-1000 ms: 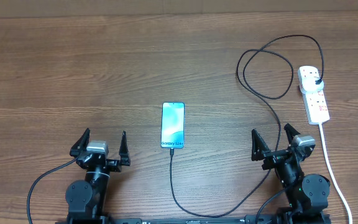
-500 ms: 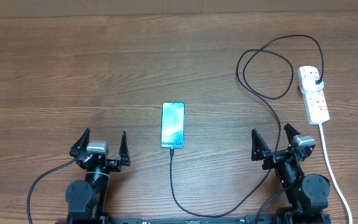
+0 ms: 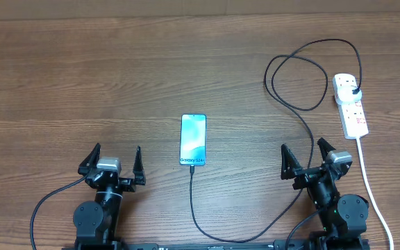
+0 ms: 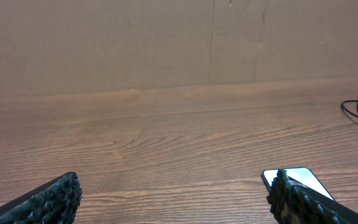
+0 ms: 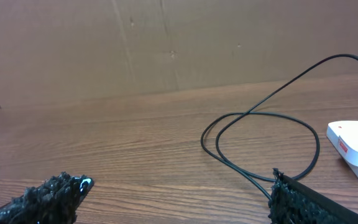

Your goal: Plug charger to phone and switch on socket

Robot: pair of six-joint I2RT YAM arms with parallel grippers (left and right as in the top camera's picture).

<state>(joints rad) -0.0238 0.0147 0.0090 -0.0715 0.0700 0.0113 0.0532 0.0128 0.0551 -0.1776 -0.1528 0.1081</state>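
Left end effector [image 3: 116,154]: jaws spread wide, holding nothing, sitting at the near left of the desk [image 3: 82,69]. Right end effector [image 3: 302,149]: likewise spread and empty, at the near right. Both wrist views confirm this, with bare wood showing between the fingertips.

Change against the earlier frames: none found. Both arms, the phone, the charger and the socket hold the same positions across all three overhead frames.

Phone [image 3: 193,140]: lies flat, screen up, at the centre of the desk, between the two arms and slightly farther out. Its long axis runs near to far. The short edge with the lettering faces the near side. Its corner shows at the right edge of the left wrist view [image 4: 303,177].

Charger [image 3: 190,201]: its thin end meets the phone's near short edge. Whether it is fully seated cannot be told. From there the cable runs toward the near edge, curves right past the right arm, climbs to a large loop at the far right [image 5: 260,118], and ends at the black plug [image 3: 355,92].

Socket [image 3: 351,105]: at the far right, long axis near to far, near end angled slightly right. The black plug sits in a white adapter on the socket. The white cord [image 3: 367,177] leaves its near end. Switch positions are too small to read.
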